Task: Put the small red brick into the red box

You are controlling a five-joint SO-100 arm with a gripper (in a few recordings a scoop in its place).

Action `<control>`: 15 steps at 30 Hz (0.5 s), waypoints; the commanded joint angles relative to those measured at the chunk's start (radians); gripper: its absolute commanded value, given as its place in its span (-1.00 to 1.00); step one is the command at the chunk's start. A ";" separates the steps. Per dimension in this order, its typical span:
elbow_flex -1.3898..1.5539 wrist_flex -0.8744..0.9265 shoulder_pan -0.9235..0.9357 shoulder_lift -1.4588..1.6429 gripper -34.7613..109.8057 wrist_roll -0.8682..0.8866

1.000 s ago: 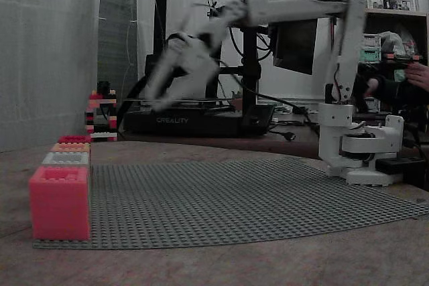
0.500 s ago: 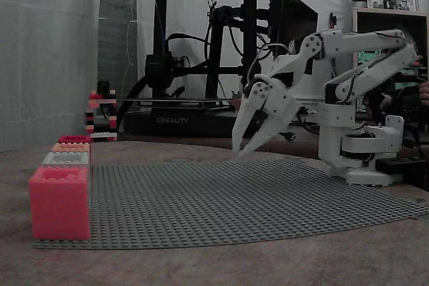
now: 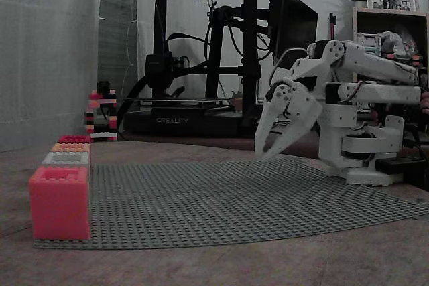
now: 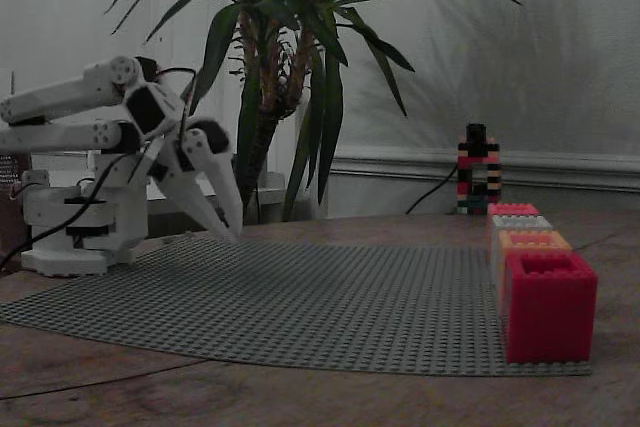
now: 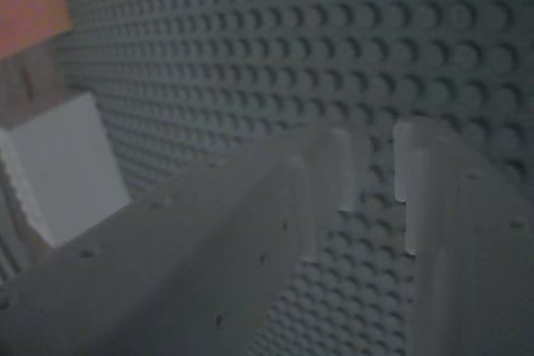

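In a fixed view, your gripper (image 3: 268, 149) hangs fingers-down just above the studded grey baseplate (image 3: 234, 199), fingers parted, empty. The red box (image 3: 59, 201) stands at the baseplate's left corner.

Other fixed view: red box (image 4: 548, 306) at right, gripper (image 4: 228, 231) at left.

Wrist view: a narrow gap between the fingers (image 5: 317, 198); I cannot spot the small red brick.

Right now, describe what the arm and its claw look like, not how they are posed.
The arm is white plastic, built of blocky segments with black servo bodies at the joints and thin black cables looping along it. It stands on a white base. The claw is white too, with two long tapering fingers; in the wrist view their surfaces look smooth with small screw holes.
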 commanded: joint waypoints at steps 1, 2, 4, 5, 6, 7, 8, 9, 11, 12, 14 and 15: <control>-0.014 0.054 -0.020 0.057 -0.52 0.023; -0.014 0.057 -0.020 0.057 -0.52 0.020; -0.014 0.067 -0.020 0.066 -0.52 0.017; -0.014 0.078 -0.020 0.072 -0.52 0.017; -0.014 0.089 -0.020 0.078 -0.52 0.018; -0.015 0.100 -0.020 0.081 -0.52 0.020; -0.017 0.109 -0.020 0.083 -0.52 0.018; -0.018 0.112 -0.020 0.084 -0.52 0.018; -0.018 0.118 -0.020 0.089 -0.52 0.018; -0.018 0.118 -0.018 0.089 -0.52 0.018; -0.017 0.120 -0.017 0.094 -0.52 0.018; -0.017 0.120 -0.014 0.094 -0.52 0.020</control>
